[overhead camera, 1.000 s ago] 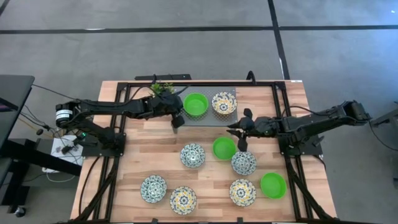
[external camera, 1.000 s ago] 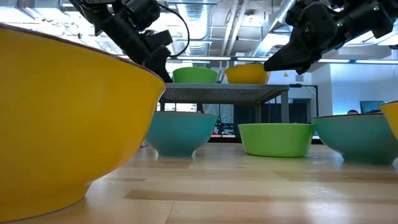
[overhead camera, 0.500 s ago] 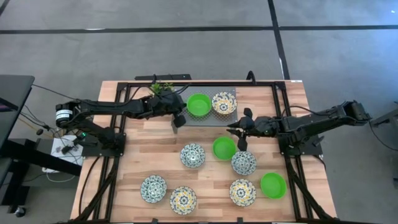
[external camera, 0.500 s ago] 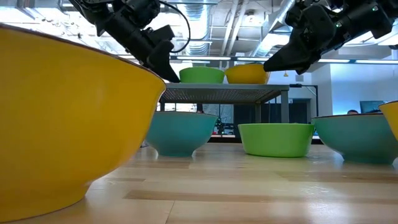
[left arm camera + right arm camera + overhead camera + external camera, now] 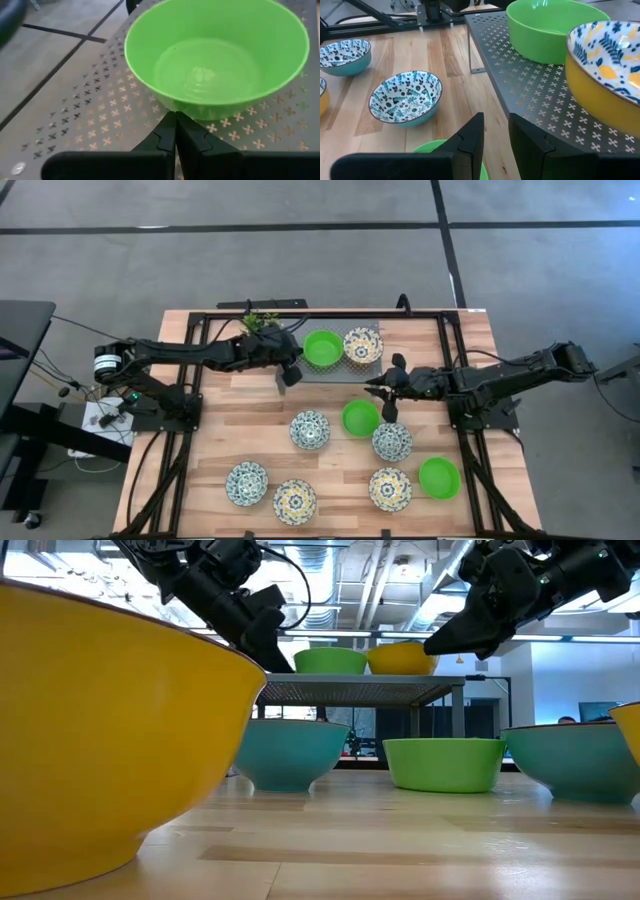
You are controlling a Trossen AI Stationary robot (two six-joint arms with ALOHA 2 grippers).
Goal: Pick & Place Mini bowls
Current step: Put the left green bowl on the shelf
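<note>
Left gripper (image 5: 175, 125) is seen with jaws pinched together against the green bowl (image 5: 322, 348) on the grey stand (image 5: 310, 370).
Beside it sits a yellow floral bowl (image 5: 361, 346); seven bowls are spread over the surface (image 5: 210, 440). Right gripper (image 5: 495, 131) is held just off the stand, jaws narrowly parted, nothing gripped.

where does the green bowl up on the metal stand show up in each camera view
High view: the green bowl sits on the grey stand, top centre, right of the shut left claw.
Low view: on the stand's shelf, upper centre.
Left wrist view: fills the upper picture.
Right wrist view: top, centre-right.
Shared landmark: the yellow-patterned bowl beside it on the stand.
</note>
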